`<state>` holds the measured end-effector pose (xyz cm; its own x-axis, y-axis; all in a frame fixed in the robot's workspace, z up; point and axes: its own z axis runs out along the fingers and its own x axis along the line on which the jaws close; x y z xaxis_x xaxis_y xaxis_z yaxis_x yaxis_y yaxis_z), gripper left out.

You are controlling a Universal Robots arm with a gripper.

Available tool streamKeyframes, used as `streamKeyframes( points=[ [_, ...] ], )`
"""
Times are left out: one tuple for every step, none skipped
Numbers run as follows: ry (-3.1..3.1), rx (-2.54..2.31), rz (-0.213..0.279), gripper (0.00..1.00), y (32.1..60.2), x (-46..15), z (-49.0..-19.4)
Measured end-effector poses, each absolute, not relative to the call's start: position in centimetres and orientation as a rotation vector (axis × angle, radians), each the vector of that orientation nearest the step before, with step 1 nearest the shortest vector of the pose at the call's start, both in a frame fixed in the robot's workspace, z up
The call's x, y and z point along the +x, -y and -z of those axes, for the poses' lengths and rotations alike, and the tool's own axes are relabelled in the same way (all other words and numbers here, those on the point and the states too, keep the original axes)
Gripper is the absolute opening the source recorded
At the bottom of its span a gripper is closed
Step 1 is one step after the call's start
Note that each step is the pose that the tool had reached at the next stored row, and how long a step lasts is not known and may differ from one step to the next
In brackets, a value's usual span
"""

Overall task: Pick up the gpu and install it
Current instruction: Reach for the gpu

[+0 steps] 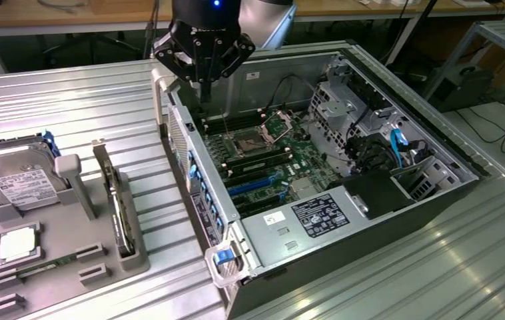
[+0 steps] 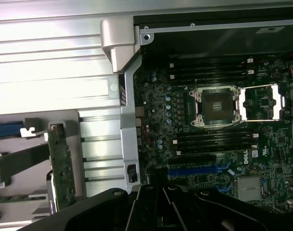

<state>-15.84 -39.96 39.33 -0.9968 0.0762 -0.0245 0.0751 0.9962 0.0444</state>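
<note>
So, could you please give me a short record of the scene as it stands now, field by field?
tool: shut, holding nothing, over the open computer case
gpu: upright in the grey holder, beside the case, apart from the tool
hard drive: propped in the same holder
motherboard: exposed inside the case
task state: gpu not yet picked up

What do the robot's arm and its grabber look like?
The arm is a smooth, rounded, silver-grey tube. The gripper is black, made of angular linked bars that fan out like spider legs and narrow to a thin black tip. A small blue light glows just above it.
</note>
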Motion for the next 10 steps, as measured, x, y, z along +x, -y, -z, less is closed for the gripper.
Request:
streamKeyframes(
  points=[
    [-3.113,0.118,-0.068,0.11,39.96,-15.88,-39.33],
    [-3.112,0.118,-0.068,0.11,39.96,-15.91,-39.33],
    [-3.112,0.118,-0.068,0.11,39.97,-15.96,-39.33],
    [-3.113,0.118,-0.068,0.11,39.97,-15.99,-39.33],
    [-3.112,0.118,-0.068,0.11,39.97,-16.04,-39.33],
    [-3.113,0.118,-0.068,0.11,39.97,-16.08,-39.33],
    [-3.112,0.118,-0.068,0.11,39.98,-16.12,-39.33],
    [-3.112,0.118,-0.068,0.11,39.98,-16.15,-39.33],
    [-3.112,0.118,-0.068,0.11,39.98,-16.19,-39.33],
    [-3.112,0.118,-0.068,0.11,39.98,-16.23,-39.33]
  ],
)
